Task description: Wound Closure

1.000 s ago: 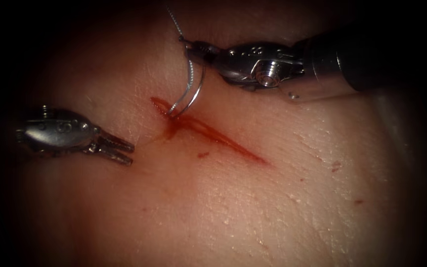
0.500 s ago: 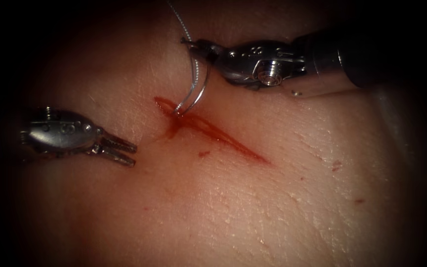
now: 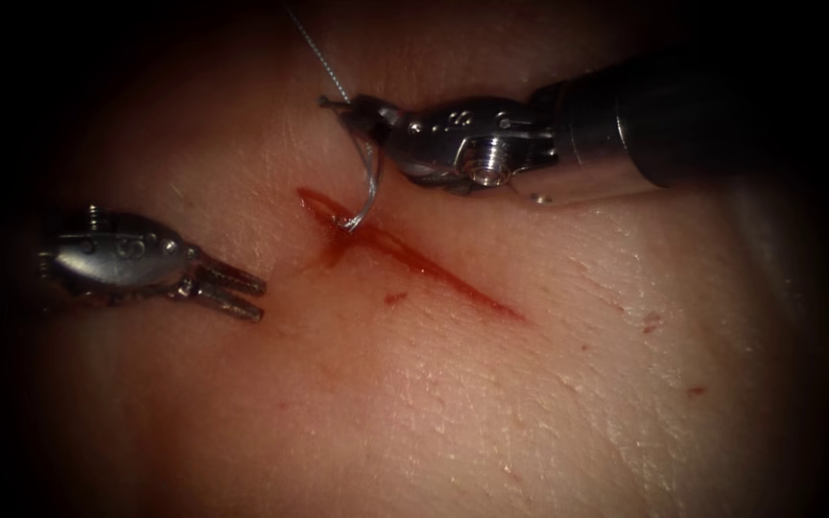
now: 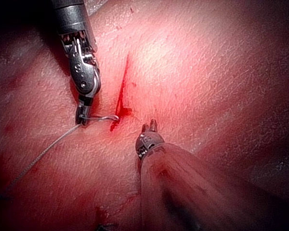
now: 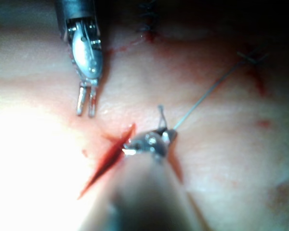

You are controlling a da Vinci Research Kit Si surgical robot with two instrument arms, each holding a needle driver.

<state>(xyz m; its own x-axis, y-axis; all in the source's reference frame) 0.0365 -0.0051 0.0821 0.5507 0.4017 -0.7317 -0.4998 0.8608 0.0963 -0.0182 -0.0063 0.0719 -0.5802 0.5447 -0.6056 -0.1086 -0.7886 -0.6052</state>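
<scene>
The tissue [image 3: 491,384] bears the cut [image 3: 405,254]. The right tool [image 3: 343,107], pinching the needle [image 3: 367,187] near its thread [image 3: 314,48] end, has rotated leftward, and the tip now sits at the cut's upper end. Less curve shows than before, so it is likely entering; the left tool [image 3: 242,293], jaws slightly spread and empty, has stayed left of the cut.

The needle [image 3: 368,187] tip is buried in the cut [image 3: 405,254]. The thread [image 3: 314,48] runs off the endoscope view's upper edge.

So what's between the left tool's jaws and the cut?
Bare tissue in the endoscope view, between the left tool and the cut.
</scene>
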